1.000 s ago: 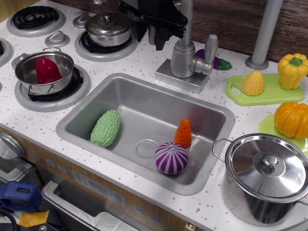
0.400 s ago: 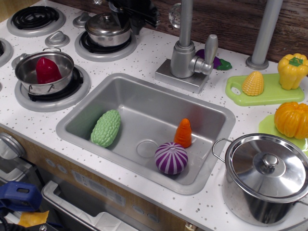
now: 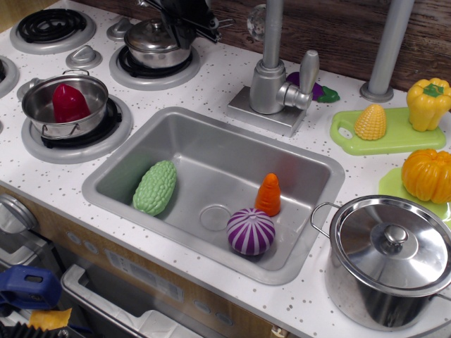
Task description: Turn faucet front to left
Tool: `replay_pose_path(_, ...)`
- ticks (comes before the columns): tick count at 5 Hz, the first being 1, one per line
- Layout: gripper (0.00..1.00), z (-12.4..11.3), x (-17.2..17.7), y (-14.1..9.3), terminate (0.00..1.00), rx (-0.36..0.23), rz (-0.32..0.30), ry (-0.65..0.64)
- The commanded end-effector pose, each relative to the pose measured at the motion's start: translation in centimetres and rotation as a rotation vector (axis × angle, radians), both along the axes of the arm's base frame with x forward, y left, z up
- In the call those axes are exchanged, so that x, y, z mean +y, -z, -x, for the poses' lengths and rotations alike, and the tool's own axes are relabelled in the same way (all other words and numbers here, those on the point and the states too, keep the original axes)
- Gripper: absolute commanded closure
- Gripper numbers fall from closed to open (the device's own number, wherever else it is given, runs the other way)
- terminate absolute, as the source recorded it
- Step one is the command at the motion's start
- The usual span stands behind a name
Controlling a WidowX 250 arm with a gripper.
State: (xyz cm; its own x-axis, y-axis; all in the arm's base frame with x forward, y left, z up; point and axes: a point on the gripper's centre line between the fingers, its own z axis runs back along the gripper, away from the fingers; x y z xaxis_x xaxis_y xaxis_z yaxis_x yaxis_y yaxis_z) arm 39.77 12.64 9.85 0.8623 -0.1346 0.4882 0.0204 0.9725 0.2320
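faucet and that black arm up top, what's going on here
A robot arm is working at a toy kitchen, and its job involves the faucet behind the sink. Right now the gripper is not on the faucet: it sits at the top edge, over the lidded pot on the back burner, left of the pipe. Whether it is open or shut cannot be told. The spout head is just visible left of the pipe near the top.

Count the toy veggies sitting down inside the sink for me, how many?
3. A bumpy green bitter melon lies on the left of the sink, an orange carrot stands right of the drain, and a purple striped onion sits just in front of the carrot. None looks hidden.
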Motion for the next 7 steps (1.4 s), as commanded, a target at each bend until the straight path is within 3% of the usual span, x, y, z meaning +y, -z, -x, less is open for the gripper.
replay_pose_path(1,1.00,-1.8,0.5,-2.2,0.00,-0.067,-0.031,0.014)
replay_pose_path(3,1.00,-3.5,1.0,-3.2,0.00,-0.071,-0.045,0.034)
replay_pose_path(4,1.00,-3.2,0.9,-3.2,0.00,-0.055,-0.036,0.029)
replay_pose_path(6,1.00,-4.4,1.8,-2.5,0.00,-0.102,-0.049,0.045)
replay_pose_path(7,1.00,-5.2,2.0,-2.6,0.00,-0.094,-0.043,0.058)
